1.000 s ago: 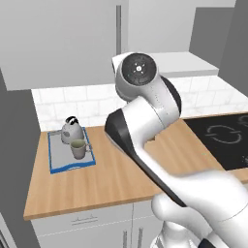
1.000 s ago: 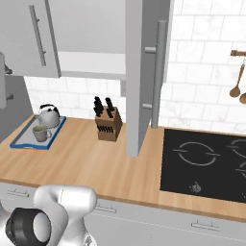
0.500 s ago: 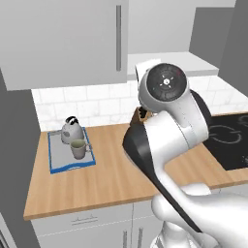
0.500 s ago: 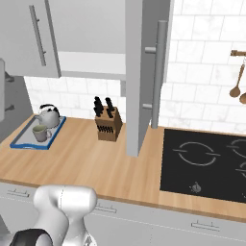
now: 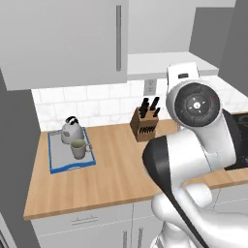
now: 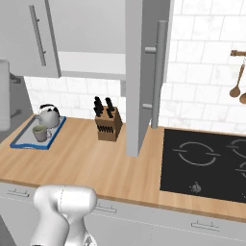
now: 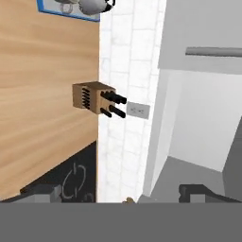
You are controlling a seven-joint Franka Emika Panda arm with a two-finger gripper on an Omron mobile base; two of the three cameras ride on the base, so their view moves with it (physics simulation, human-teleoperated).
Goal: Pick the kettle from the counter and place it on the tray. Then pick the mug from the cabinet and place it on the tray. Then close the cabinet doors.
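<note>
Silver kettle (image 5: 70,131), mug (image 5: 78,148) on tray (image 5: 56,157) — gripper (image 7: 118,193) agape.

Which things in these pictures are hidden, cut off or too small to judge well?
- Kettle and mug, hand view: cut off by the top edge.
- Stovetop, left base view: mostly hidden behind the robot arm.
- Right cabinet door, right base view: seen edge-on, it hides part of the open cabinet behind it.
</note>
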